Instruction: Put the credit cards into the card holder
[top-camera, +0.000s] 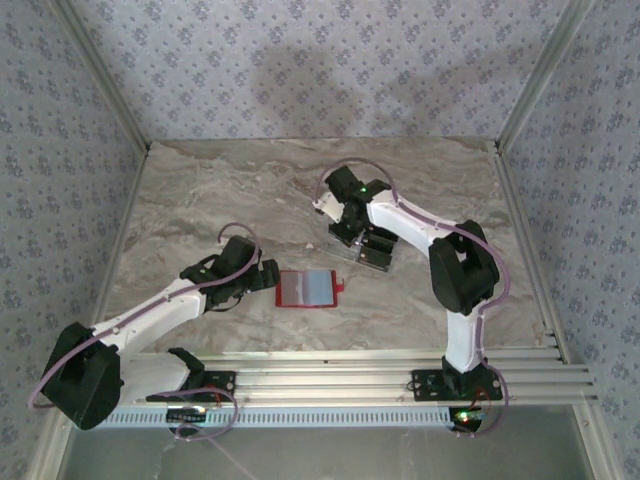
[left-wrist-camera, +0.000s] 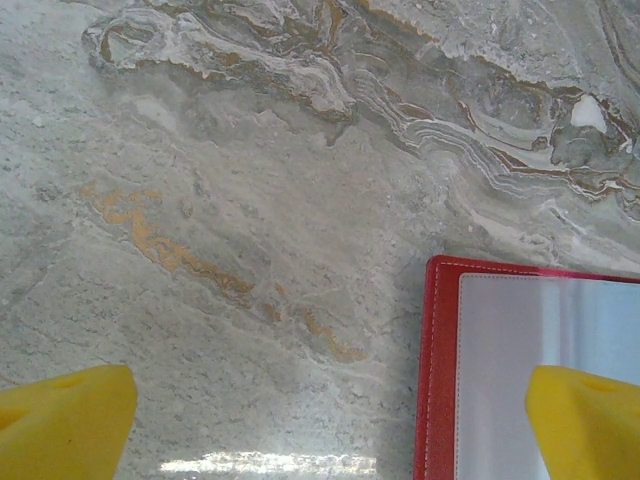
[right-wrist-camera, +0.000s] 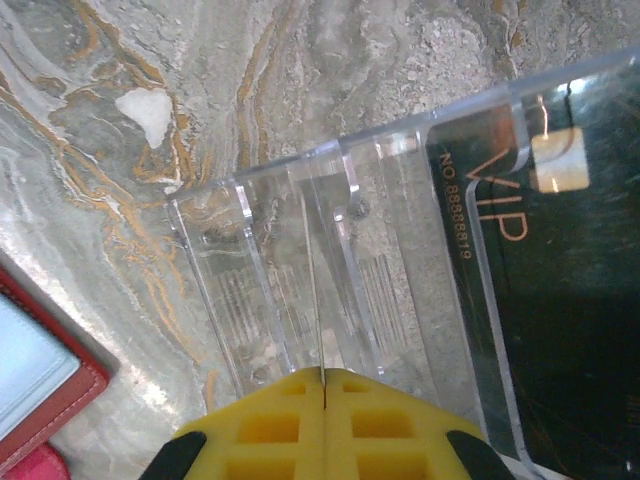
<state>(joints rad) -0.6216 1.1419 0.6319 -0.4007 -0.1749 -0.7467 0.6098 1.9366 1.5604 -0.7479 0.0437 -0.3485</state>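
Observation:
The red card holder (top-camera: 305, 288) lies open on the marble table, its clear pale inner sleeve facing up. My left gripper (top-camera: 262, 277) hovers at its left edge, open; one yellow fingertip (left-wrist-camera: 590, 420) is over the sleeve and the other over bare marble, nothing between them. The holder's red stitched border (left-wrist-camera: 440, 380) is below it. My right gripper (right-wrist-camera: 324, 385) is shut on a thin credit card (right-wrist-camera: 318, 300), seen edge-on, standing in a clear slotted rack (right-wrist-camera: 260, 290). A dark credit card (right-wrist-camera: 560, 260) with gold "VIP" lettering sits in the rack's right side.
The clear rack (top-camera: 350, 240) (top-camera: 365, 250) stands right of centre, under the right arm's wrist. A corner of the card holder (right-wrist-camera: 85, 385) lies at the lower left of the right wrist view. Patterned walls and metal rails bound the table.

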